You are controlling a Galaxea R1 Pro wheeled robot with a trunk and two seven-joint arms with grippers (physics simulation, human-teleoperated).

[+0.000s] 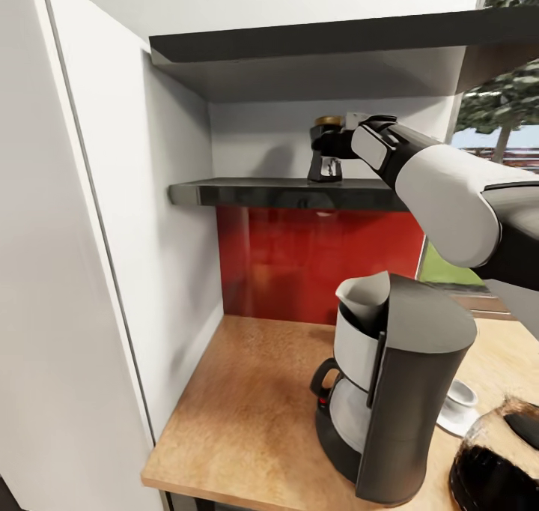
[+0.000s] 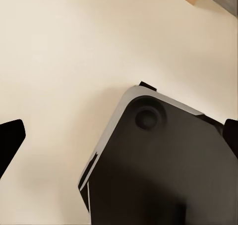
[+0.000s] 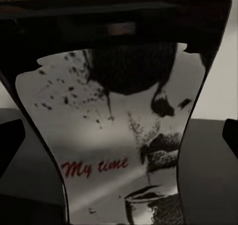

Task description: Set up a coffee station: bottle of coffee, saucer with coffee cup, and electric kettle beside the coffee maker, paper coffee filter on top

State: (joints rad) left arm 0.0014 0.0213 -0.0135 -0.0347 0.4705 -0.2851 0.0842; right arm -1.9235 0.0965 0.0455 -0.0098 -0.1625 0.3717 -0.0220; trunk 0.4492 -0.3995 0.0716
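The dark coffee bottle [image 1: 325, 168] with a gold lid stands on the kitchen shelf [image 1: 247, 192]. My right gripper [image 1: 334, 141] reaches in at its upper part. Up close, the bottle's "My time" label [image 3: 119, 136] sits between the fingertips [image 3: 10, 143], which stand wide apart at its sides, so the right gripper [image 3: 119, 140] is open. On the wooden counter [image 1: 247, 398] the coffee maker [image 1: 408, 391] carries a white paper filter [image 1: 367, 297] on top. A white cup [image 1: 461, 394] rests on a saucer [image 1: 452, 422] to its right, beside the dark glass kettle [image 1: 490, 466]. My left gripper [image 2: 119, 138] hangs open over a pale surface.
A tall white cabinet panel [image 1: 75, 271] walls off the left side. A second dark shelf [image 1: 299, 46] hangs above the bottle's shelf. A red backsplash [image 1: 314, 264] lies behind the counter. A dark part of the robot's own body [image 2: 163, 170] is below the left gripper.
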